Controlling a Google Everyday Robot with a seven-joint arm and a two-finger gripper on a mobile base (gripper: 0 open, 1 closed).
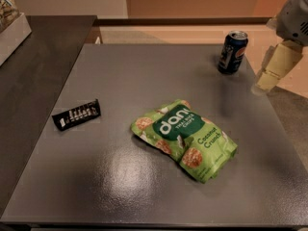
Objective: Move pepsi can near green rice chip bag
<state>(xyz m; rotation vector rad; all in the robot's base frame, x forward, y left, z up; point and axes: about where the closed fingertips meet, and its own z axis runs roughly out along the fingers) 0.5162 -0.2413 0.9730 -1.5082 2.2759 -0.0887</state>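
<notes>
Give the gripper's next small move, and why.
Probably swing the gripper left toward the pepsi can. The gripper hangs beside the right edge of the table, apart from the can. The can stands upright near the far right corner, not yet near the green rice chip bag.
</notes>
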